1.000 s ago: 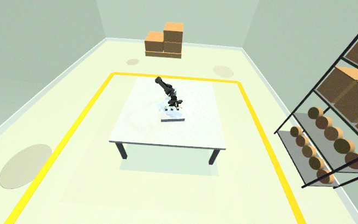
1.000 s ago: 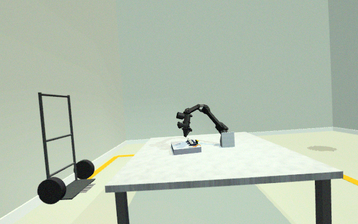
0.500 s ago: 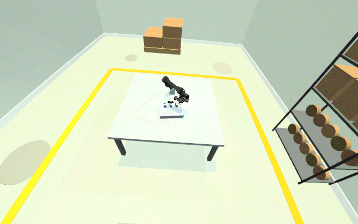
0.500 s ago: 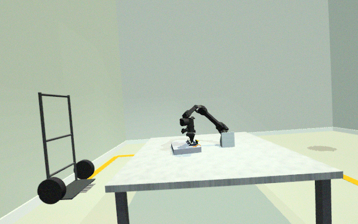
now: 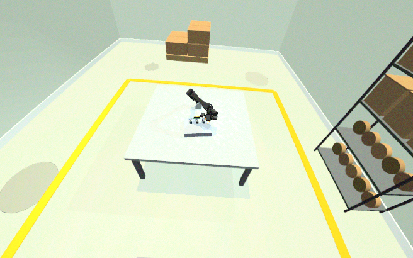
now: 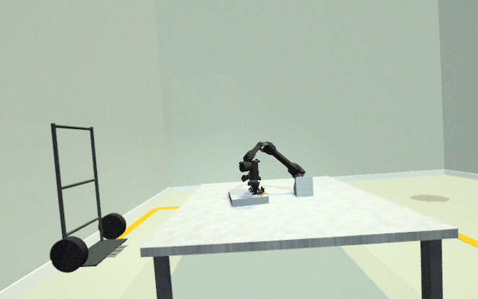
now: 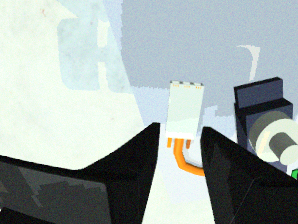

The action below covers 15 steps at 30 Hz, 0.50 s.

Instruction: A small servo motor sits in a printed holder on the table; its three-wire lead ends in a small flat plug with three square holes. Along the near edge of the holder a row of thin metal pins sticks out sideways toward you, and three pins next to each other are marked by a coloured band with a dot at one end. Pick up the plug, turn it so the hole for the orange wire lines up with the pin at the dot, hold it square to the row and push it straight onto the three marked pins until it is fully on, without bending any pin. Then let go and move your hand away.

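The plug (image 7: pixel 185 111) is a flat white block in the wrist view, its row of small holes at the far end and the orange wire (image 7: pixel 179 154) leaving its near end. My gripper (image 7: pixel 180 131) (image 6: pixel 255 192) is partly open, pointing down, with one fingertip on each side of the plug's wire end and a visible gap on both sides. The holder (image 5: pixel 198 134) (image 6: pixel 250 201) is a low pale block. A dark servo (image 7: pixel 242 122) with a round pale horn stands right of the plug. The pins are too small to make out.
Three small dark servos, one of them the left servo (image 5: pixel 190 121), stand in a row on the holder. A small dark piece with a yellow strip (image 5: pixel 196 116) lies behind them. The grey block (image 6: pixel 304 187) at the arm's base stands on the table (image 5: pixel 160 141) (image 6: pixel 300 222).
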Tool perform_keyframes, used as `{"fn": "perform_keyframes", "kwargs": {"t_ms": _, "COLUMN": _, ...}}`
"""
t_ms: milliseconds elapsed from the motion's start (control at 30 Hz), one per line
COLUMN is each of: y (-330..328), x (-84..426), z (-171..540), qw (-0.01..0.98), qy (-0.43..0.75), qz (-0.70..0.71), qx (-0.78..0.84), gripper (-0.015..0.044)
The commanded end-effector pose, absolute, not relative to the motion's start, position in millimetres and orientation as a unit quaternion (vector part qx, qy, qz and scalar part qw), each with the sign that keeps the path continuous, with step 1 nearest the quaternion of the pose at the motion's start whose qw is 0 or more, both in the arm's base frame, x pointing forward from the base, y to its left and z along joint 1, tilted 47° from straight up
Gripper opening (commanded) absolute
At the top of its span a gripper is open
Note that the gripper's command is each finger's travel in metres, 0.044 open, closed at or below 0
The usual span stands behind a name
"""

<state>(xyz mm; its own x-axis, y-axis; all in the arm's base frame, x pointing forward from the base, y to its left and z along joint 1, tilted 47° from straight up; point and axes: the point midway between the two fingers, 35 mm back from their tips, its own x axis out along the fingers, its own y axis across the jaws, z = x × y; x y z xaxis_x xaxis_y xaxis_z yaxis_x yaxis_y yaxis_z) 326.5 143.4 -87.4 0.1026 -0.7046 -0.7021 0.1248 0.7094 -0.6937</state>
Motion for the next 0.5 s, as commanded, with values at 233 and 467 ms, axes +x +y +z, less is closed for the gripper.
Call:
{"fn": "perform_keyframes", "kwargs": {"t_ms": 233, "y": 131.7, "x": 327.1, "z": -96.8, "qw": 0.701, "qy": 0.601, "qz": -0.296, "qx": -0.246, "gripper": 0.0115}}
{"fn": "perform_keyframes", "kwargs": {"t_ms": 467, "y": 131.7, "x": 327.1, "z": -96.8, "qw": 0.701, "qy": 0.601, "qz": -0.296, "qx": -0.246, "gripper": 0.0029}}
